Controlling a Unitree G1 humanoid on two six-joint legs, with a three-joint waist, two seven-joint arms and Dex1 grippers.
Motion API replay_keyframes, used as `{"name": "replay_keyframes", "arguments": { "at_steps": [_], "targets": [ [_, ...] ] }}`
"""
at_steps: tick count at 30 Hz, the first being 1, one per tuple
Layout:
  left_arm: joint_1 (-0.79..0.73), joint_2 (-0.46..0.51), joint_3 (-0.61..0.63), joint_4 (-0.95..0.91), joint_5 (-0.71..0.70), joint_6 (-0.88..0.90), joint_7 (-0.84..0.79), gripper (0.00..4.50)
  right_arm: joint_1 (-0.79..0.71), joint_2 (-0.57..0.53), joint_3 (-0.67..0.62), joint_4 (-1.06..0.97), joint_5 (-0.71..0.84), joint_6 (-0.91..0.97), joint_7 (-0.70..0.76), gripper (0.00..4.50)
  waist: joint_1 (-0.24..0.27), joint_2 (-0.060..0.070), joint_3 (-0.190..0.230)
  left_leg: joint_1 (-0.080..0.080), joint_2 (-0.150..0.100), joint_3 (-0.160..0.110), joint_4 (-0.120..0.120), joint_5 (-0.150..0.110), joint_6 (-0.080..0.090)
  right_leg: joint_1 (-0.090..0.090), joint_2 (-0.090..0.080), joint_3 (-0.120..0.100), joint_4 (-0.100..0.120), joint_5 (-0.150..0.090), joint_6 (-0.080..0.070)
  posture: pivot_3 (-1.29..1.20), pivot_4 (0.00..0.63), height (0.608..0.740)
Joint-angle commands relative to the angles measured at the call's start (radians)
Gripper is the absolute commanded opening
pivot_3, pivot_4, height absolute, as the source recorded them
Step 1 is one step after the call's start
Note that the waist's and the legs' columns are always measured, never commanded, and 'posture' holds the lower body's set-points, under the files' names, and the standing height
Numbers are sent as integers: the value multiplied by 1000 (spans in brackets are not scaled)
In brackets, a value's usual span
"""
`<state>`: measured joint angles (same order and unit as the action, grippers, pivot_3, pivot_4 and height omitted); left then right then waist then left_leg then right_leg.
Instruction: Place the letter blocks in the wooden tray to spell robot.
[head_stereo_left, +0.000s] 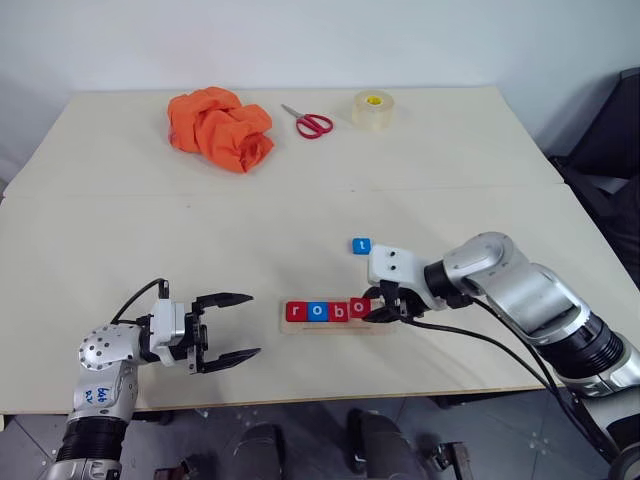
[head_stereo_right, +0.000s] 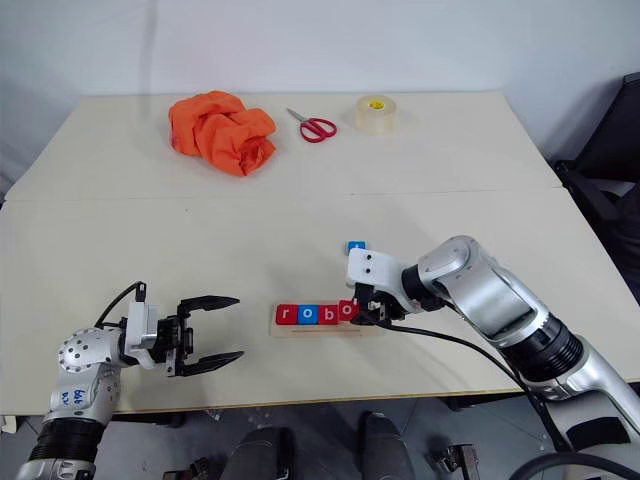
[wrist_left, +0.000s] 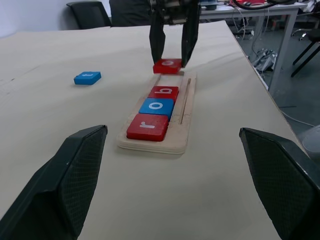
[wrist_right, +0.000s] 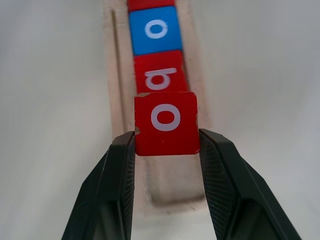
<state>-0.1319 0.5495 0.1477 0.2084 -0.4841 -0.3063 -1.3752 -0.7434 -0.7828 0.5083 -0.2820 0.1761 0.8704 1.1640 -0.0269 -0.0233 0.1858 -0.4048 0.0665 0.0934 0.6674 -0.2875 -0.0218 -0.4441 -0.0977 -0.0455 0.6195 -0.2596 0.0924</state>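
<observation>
The right gripper (wrist_right: 166, 145) pinches the red o block (wrist_right: 166, 123) above the wooden tray (wrist_left: 184, 131), lining it up beside the b block (wrist_left: 163, 92). Near the table's front edge the left gripper (head_stereo_left: 226, 326) waits open and empty.

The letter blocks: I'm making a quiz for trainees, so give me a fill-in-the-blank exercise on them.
1. The right gripper holds a red block with the letter ____.
2. The wooden tray already holds ____ blocks.
3. The t block lying on the table is coloured ____.

Missing words: o; three; blue
</observation>
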Motion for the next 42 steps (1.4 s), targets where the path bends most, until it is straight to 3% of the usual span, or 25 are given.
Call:
{"name": "replay_keyframes", "arguments": {
  "at_steps": [1, 18, 26, 27, 34, 38, 42],
  "targets": [
    [18, 4, 16, -40, -18, -12, 12, 4500, -25, -1, -2, 3, -19, -33, 8, 1449, 0, 0, 0, 0, 0, 0, 0, 0, 0, 0, 0, 0, 0, 0, 0, 0, 150, 740],
    [34, 8, 21, -53, -18, -14, 36, 4500, -36, 31, 29, 52, -57, -88, 31, 1449, 0, 0, 0, 0, 0, 0, 0, 0, 0, 0, 0, 0, 0, 0, 0, 0, 150, 740],
    [26, 8, 21, -44, -17, -17, 39, 4500, -52, 37, 20, 43, -57, -83, 33, 4278, 0, 0, 0, 0, 0, 0, 0, 0, 0, 0, 0, 0, 0, 0, 0, 0, 150, 740],
    [23, 8, 22, -40, -17, -17, 38, 4500, -57, 39, 14, 42, -55, -79, 33, 4477, -1, 0, 0, 0, 0, 0, 0, 0, 0, 0, 0, 0, 0, 0, 0, 0, 150, 740],
    [-2, 7, 17, -17, -12, -21, 36, 4500, -50, 26, -19, 23, -44, -66, 24, 4477, 0, 0, 0, 0, 0, 0, 0, 0, 0, 0, 0, 0, 0, 0, 0, 0, 150, 740],
    [-17, 5, 14, -3, -12, -23, 33, 4500, 43, -3, -124, -66, 43, -78, 39, 4477, 4, 0, 0, 0, 0, 0, 0, 0, 0, 0, 0, 0, 0, 0, 0, 0, 150, 740],
    [-23, 4, 10, 7, -10, -26, 28, 4500, 101, -34, -132, -106, 60, -50, 34, 3521, 2, 0, 0, -1, 0, 0, 0, -1, 0, 0, 0, 0, -1, 0, 0, 0, 150, 740]
  ]
}}
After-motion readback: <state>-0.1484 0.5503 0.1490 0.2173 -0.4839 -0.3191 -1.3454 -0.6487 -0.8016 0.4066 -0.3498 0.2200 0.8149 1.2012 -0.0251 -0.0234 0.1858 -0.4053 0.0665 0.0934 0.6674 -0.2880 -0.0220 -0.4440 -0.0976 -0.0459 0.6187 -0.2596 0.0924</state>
